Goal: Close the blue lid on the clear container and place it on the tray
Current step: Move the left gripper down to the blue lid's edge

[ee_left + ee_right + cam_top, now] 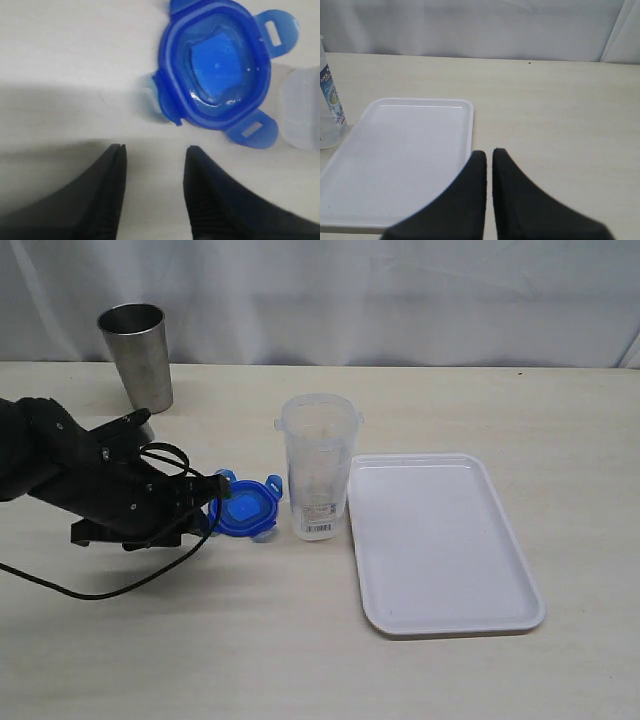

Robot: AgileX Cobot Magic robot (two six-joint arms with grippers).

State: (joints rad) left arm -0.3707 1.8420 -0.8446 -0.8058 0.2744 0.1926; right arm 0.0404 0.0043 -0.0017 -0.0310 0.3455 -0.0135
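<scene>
Tumbler (135,355) well apart, clear container (318,462) between blue lid (243,510) and tray (445,540)

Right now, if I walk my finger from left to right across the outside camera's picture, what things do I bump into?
metal cup → blue lid → clear container → white tray
</scene>
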